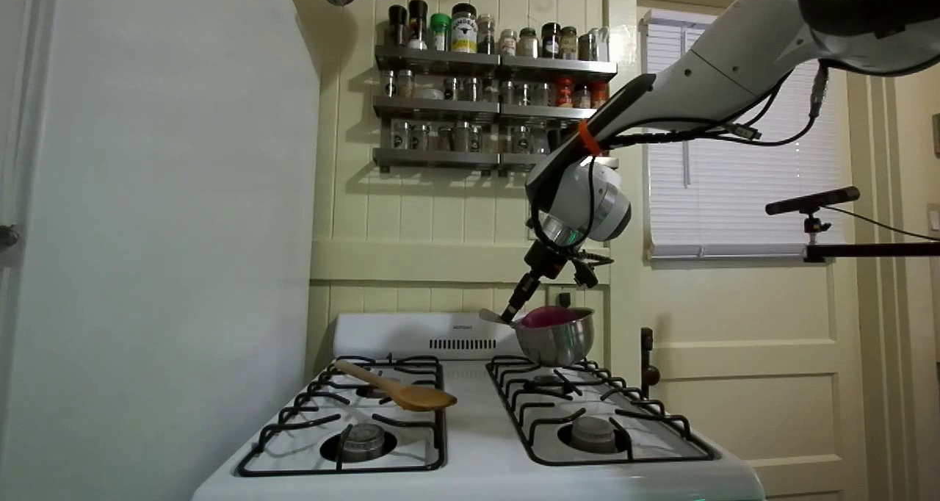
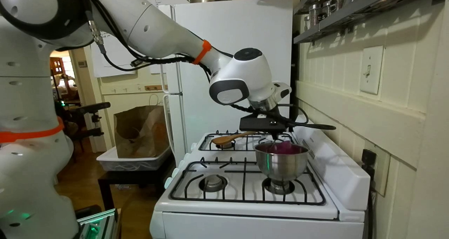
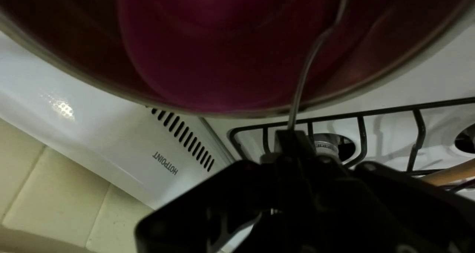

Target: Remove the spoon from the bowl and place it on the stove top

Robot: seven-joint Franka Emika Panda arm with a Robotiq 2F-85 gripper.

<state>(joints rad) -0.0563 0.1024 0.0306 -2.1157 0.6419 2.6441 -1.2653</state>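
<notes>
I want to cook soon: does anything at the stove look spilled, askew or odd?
The metal bowl looks tipped, its rim lower on the side of the pincer, which grips a thin metal handle crossing that rim. A bowl would normally sit level. It may be off the grate, though contact is unclear. No spill shows.

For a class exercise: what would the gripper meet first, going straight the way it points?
Likely the stove top, near its middle, as the gripper points past the bowl; depth is unclear.

There are one bowl (image 2: 281,166), four burners (image 1: 593,433), two grates (image 2: 244,183).
</notes>
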